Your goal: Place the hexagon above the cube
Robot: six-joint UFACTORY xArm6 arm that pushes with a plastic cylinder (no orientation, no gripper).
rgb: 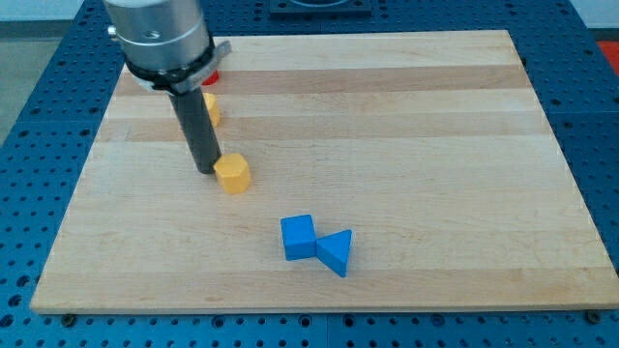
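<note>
A yellow hexagon lies left of the board's middle. My tip rests just to the hexagon's left, touching or almost touching it. A blue cube lies lower and to the right, toward the view's bottom. A blue triangle touches the cube's right side. The hexagon sits up and to the left of the cube, well apart from it.
A second yellow block shows partly behind the rod near the view's top left. A red block peeks out under the arm's body. The wooden board ends close to the view's bottom edge.
</note>
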